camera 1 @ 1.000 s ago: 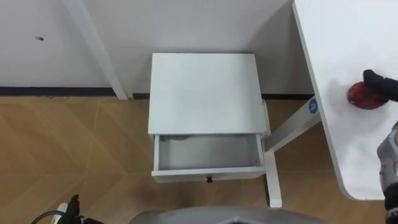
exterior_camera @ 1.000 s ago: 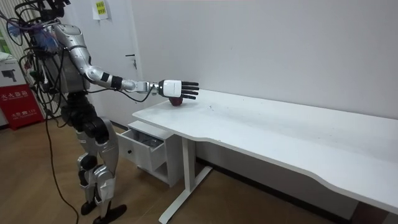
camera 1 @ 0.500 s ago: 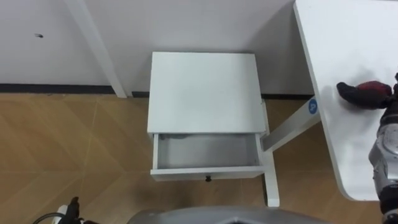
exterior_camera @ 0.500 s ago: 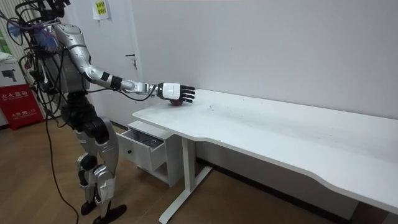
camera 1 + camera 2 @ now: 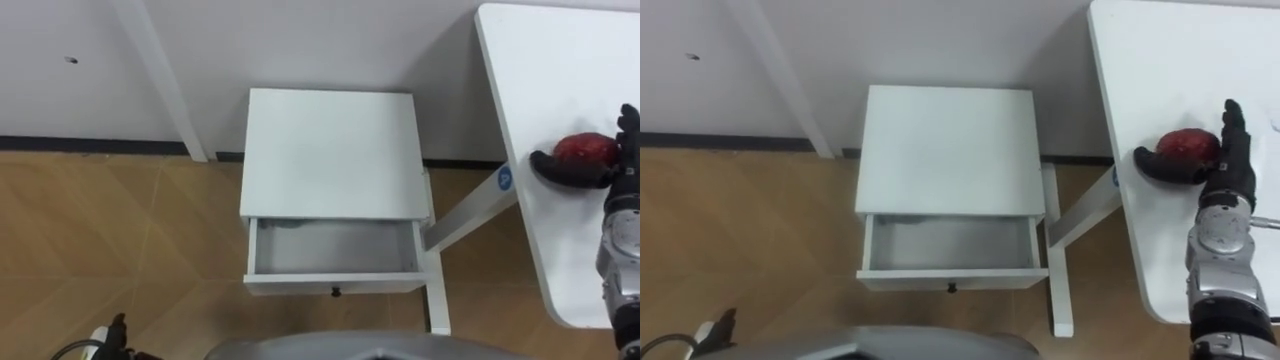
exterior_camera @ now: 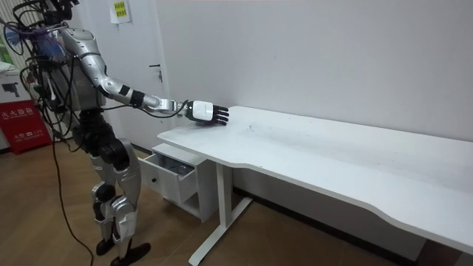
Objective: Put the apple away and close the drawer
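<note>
Reaching over white table [image 5: 1180, 50], right hand [image 5: 1232, 170] open at apple [image 5: 1185, 142], thumb hooked round it, near table edge. Drawer [image 5: 945, 245] of white cabinet [image 5: 945, 150] open. Left hand [image 5: 725, 322] hangs low.

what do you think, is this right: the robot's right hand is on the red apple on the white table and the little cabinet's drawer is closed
Not quite: the drawer of the little cabinet is pulled open, not closed; the left eye view shows its inside. The rest holds: the right hand is on the red apple on the white table.
</note>
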